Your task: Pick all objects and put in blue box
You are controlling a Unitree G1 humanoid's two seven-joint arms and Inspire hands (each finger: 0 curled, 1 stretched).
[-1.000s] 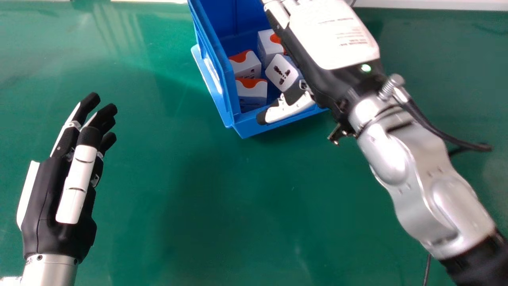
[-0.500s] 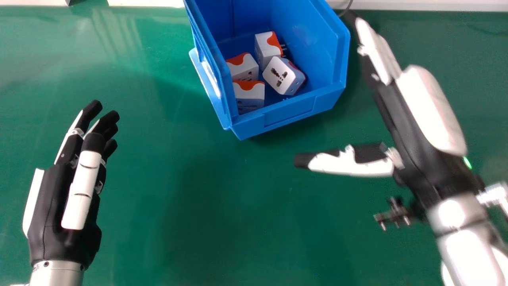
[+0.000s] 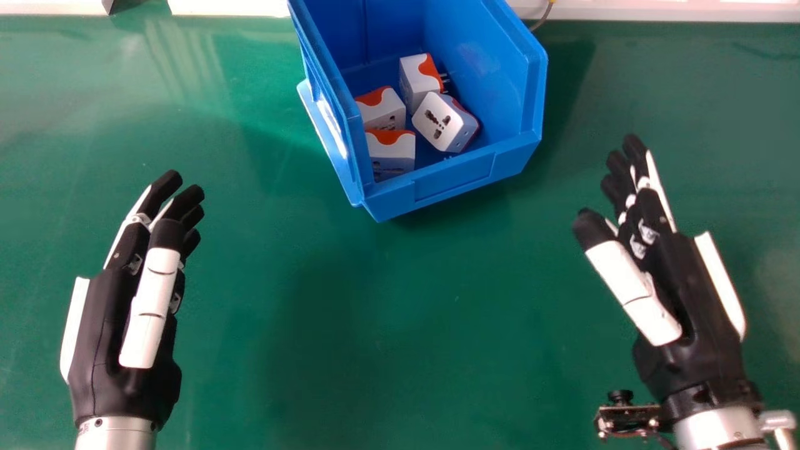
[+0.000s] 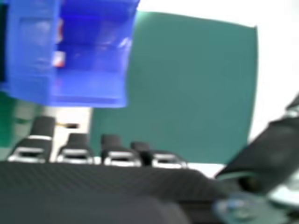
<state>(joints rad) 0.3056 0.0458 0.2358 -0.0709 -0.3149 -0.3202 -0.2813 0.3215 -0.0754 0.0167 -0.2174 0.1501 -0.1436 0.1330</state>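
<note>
Count: plugs, 4; box, 1; hands, 2. All four plugs lie inside the blue box (image 3: 453, 181), top centre of the frame. One (image 3: 415, 78) sits farthest back, its pins toward the right wall; one (image 3: 437, 122) is tilted, socket face showing, just in front of it; two (image 3: 382, 112) (image 3: 392, 150) sit one before the other beside the left wall. (Whether neighbouring plugs touch, I cannot tell.)

Left hand (image 3: 94, 337), lower left: open, fingers nearly straight, holding nothing. Right hand (image 3: 700, 312), lower right: open, fingers extended, thumb apart from them, likewise holding nothing. Both are well apart from the box. The right hand view also takes in the box, beyond the fingertips.

Edges and room: the box's back runs out of frame at the top edge; its near rim slants up to the right. Inside, floor shows in front of the tilted plug and along the right wall. Open green table (image 3: 375, 312) runs from the near rim down to the bottom edge, between the hands.

Surroundings: pale ledge (image 3: 231, 6) along the top edge; thin cable (image 3: 542, 19) behind the box's right side; small camera (image 3: 628, 419) at the right wrist, lower right. Nothing stands between either hand and the box's near rim.
</note>
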